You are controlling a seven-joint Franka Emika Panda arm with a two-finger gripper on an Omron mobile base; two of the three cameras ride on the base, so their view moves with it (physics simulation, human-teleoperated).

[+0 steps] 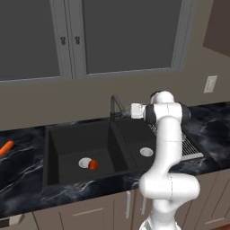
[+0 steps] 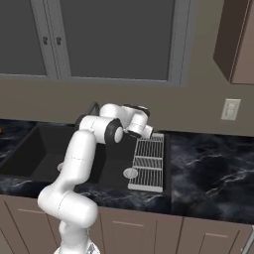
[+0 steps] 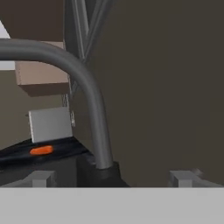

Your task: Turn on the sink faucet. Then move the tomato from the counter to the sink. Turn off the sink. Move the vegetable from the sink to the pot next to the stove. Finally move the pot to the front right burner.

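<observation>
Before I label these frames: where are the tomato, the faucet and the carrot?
tomato point(image 1: 93, 165): left base view, its round middle, in the left basin.
sink faucet point(image 3: 94, 109): hand view, its curved spout.
carrot point(image 1: 6, 148): left base view, mid-length, on the counter.

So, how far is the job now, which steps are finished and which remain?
Done, it seems: the tomato lies in the left basin of the sink, beside its drain. In hand: the open gripper is at the sink faucet, probably to turn it off; no water can be made out. Left: tomato into the pot, then pot onto the burner.
</observation>
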